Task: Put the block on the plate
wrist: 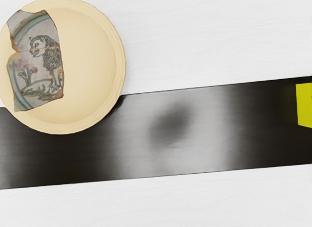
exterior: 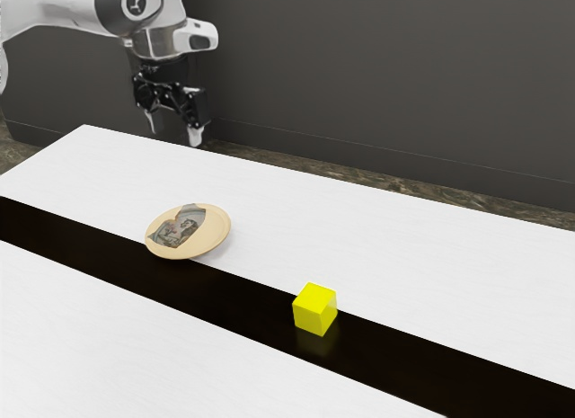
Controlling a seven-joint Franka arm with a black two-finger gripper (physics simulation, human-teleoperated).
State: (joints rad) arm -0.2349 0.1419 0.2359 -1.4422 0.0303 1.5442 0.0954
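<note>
**Empty tool (exterior: 175,133) hung high, with the block (exterior: 314,309) out past the plate (exterior: 189,232)**

From where I stood, the tool was open, its two fingers apart and nothing between them. It hung from the arm (exterior: 58,6) well above the table (exterior: 377,234), toward the far end at the exterior view's left.

Out from it, the plate came first. It straddled one edge of the dark strip (exterior: 238,297), partly on the white surface, with a patterned piece (wrist: 36,61) showing on one side of its face.

Farther on sat the yellow block, alone on the strip, well apart from the plate. From the tool it lay toward the exterior view's right and nearer to its camera. The wrist view cut it off at the border, so the hand was not over it.

That gap was what mattered, I judged: the tool had to travel out beyond the plate before lowering. The block looked like a cube, without a long axis to follow, so squaring up to its flat sides seemed the main care.
</note>
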